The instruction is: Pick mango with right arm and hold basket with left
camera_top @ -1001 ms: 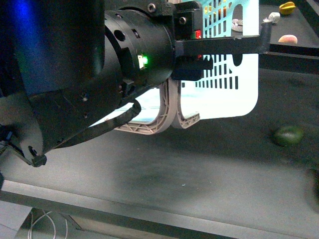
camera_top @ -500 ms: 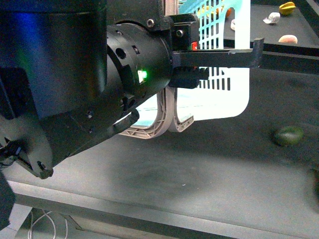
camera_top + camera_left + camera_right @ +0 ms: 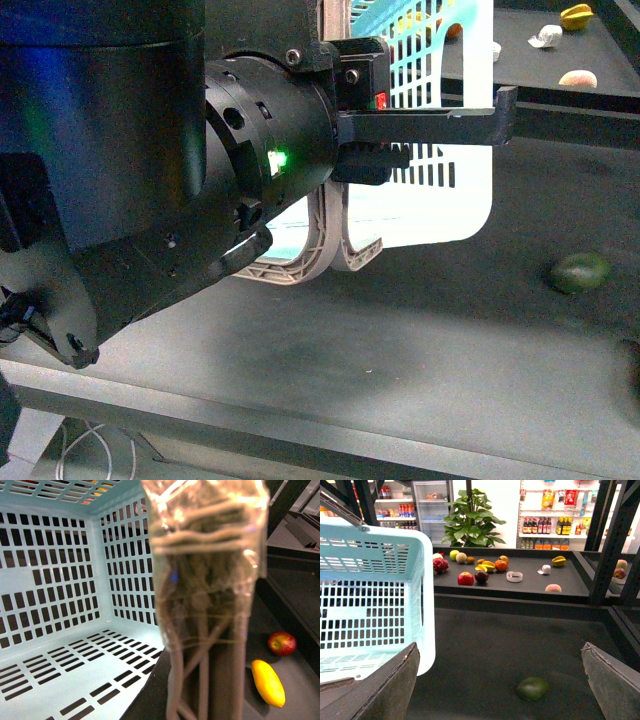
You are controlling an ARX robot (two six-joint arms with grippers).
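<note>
My left gripper [image 3: 400, 135] is shut on the grey-brown handles [image 3: 330, 250] of the light turquoise basket [image 3: 455, 200] and holds it tipped on its side above the dark table. In the left wrist view the handle [image 3: 210, 670] fills the middle, with the basket's empty slotted inside [image 3: 60, 605] beside it. A yellow oval fruit lies by a red apple [image 3: 281, 643]. In the right wrist view the dark green mango lies alone on the table. My right gripper [image 3: 500, 690] is open and empty over the table, with the mango just ahead of its jaws.
A dark green oval fruit [image 3: 532, 688], the mango, lies on the table ahead of the right gripper's jaws; it also shows in the front view [image 3: 579, 272]. The far shelf [image 3: 530, 587] holds several fruits, with black frame posts [image 3: 607, 545] on the right.
The left gripper and the basket have shifted a little to the left in the front view. The green fruit has not moved.
</note>
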